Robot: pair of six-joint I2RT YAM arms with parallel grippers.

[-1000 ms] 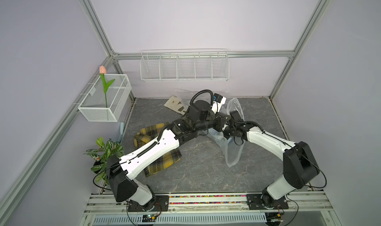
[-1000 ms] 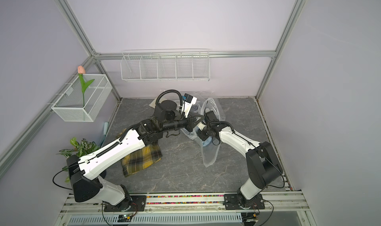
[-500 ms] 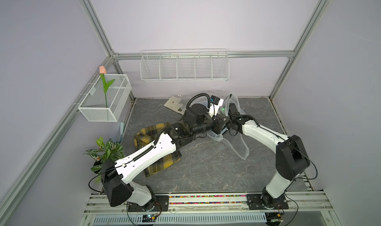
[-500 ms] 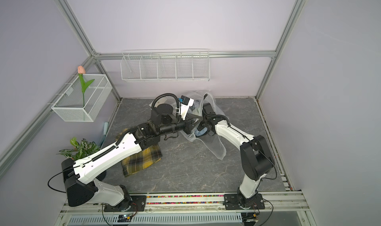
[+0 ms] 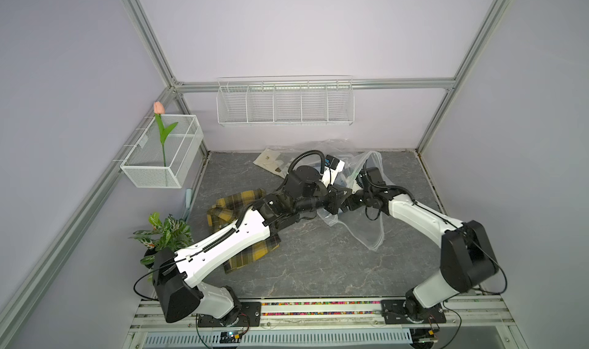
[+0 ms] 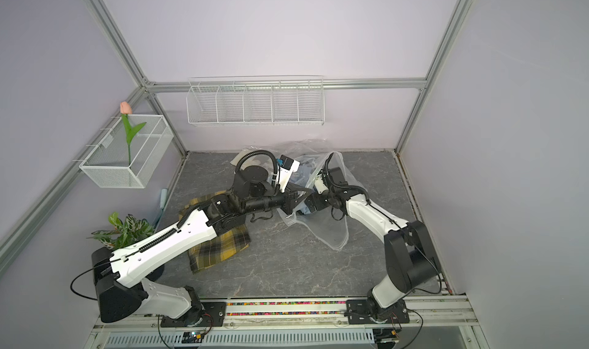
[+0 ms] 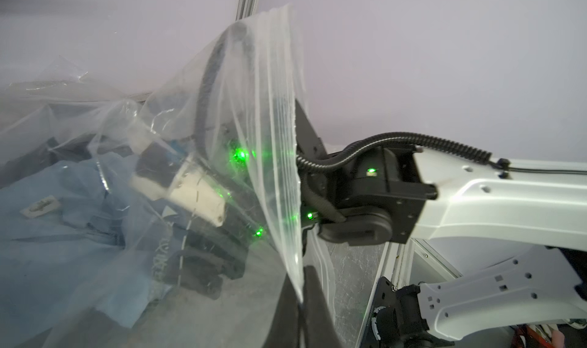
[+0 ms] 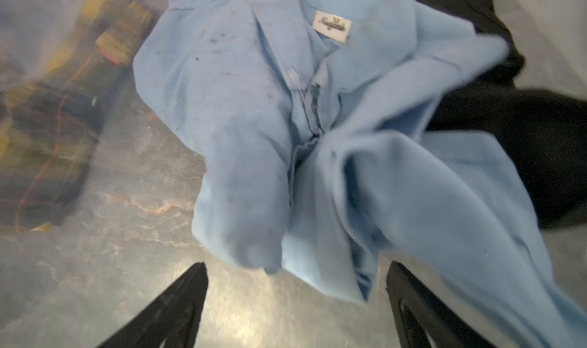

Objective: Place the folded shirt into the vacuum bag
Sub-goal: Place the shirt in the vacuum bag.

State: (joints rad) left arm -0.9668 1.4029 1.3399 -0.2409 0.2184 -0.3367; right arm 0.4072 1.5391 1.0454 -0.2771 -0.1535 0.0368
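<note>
The vacuum bag [image 5: 366, 232] [image 6: 331, 232] is clear crinkly plastic lying across the middle back of the table. My left gripper [image 7: 300, 286] [image 5: 339, 200] is shut on the bag's striped mouth edge [image 7: 276, 140] and holds it raised. My right arm reaches in through that mouth. Inside the bag my right gripper [image 8: 296, 265] stands open, its fingers [image 8: 190, 286] apart over the bag's floor. The light blue shirt [image 8: 241, 124] [image 7: 63, 235] lies rumpled inside the bag just beyond the fingertips, collar label up, one fold hanging past a finger.
A folded yellow plaid garment [image 5: 251, 255] [image 6: 216, 248] lies on the table under my left arm. Dark cloth [image 8: 508, 124] sits beside the blue shirt. A paper packet [image 5: 271, 162] lies at the back. A potted plant [image 5: 162, 236] stands front left; wire baskets [image 5: 283, 102] hang on the walls.
My right gripper has opened and let go of the blue shirt inside the bag. The right arm has drawn back a little, and the bag has shifted with both arms.
</note>
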